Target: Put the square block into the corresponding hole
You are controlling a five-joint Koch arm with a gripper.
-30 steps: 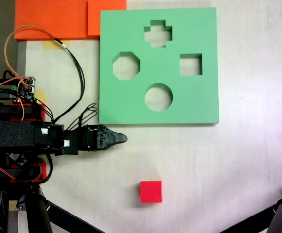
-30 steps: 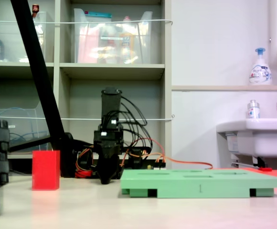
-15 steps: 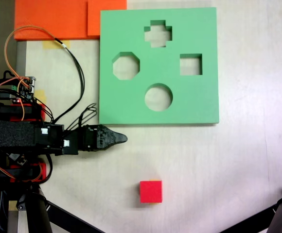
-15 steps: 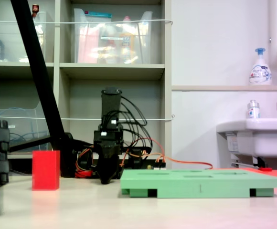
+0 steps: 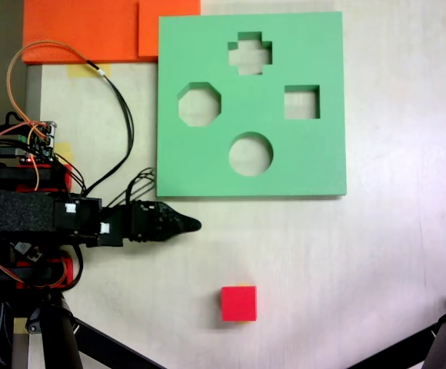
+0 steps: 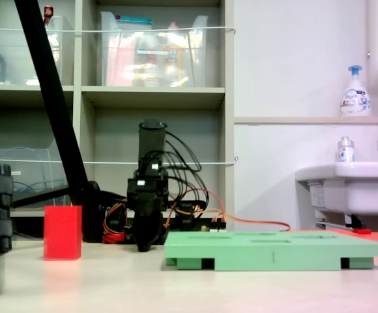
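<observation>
From above, square hole (image 5: pixel 301 102); side-on, red cube (image 6: pixel 62 232) upright.

Seen from above, the board (image 5: pixel 208 165) lies at the top of the table (image 5: pixel 377 254); its square hole (image 5: pixel 301 102) sits right of the round hole (image 5: pixel 251 154). The block (image 5: pixel 238 303) rests well below the board; the gripper (image 5: pixel 194 224) lies between them, to the left.
</observation>
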